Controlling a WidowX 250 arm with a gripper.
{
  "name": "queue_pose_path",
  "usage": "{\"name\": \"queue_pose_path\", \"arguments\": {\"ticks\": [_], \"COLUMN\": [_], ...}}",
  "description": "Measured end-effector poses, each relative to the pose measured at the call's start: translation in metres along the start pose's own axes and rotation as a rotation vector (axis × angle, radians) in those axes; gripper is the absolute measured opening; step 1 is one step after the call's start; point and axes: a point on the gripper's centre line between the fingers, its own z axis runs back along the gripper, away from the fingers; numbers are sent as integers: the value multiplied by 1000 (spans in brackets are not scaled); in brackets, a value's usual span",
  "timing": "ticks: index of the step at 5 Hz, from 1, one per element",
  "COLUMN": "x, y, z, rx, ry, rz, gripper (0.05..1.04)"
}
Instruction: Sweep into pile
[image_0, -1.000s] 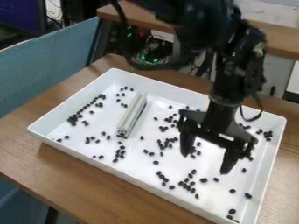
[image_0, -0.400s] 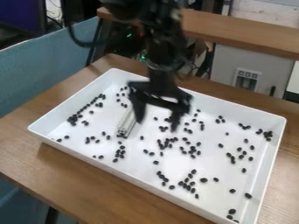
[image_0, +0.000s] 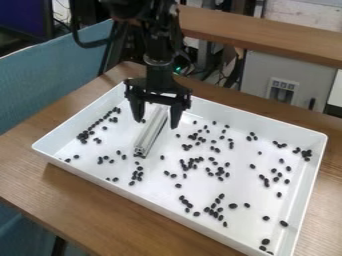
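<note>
My gripper (image_0: 156, 120) hangs over the upper left part of the white tray (image_0: 127, 200), its two fingers spread apart with the upper end of the metal bar between them as seen here. The silvery grooved bar (image_0: 151, 134) lies on the tray floor at a slant; I cannot tell whether the fingers touch it. Black beans are scattered over the tray: a line of them (image_0: 100, 121) left of the bar, a loose cluster (image_0: 192, 163) in the middle, others (image_0: 216, 209) near the front and some (image_0: 306, 154) by the right wall.
The tray's raised rim surrounds the beans on a brown wooden table (image_0: 87, 192). A blue partition (image_0: 50, 75) stands at the left. Behind are a wooden shelf edge (image_0: 260, 37), a grey cabinet (image_0: 257, 80) and cables.
My gripper has moved left across the tray, from the right side to the metal bar. Beans once hidden behind the arm now show at the right. The bar has not visibly moved.
</note>
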Motion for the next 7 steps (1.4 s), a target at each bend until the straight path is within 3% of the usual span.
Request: {"name": "queue_pose_path", "arguments": {"ticks": [2, 3, 5, 7], "x": [7, 3, 4, 2], "y": [6, 9, 18, 14], "z": [-17, -25, -45, -51], "rx": [12, 30, -2, -27], "ry": [8, 39, 103, 90], "rz": [46, 44, 49, 23], "gripper": [1000, 1000, 957, 405]}}
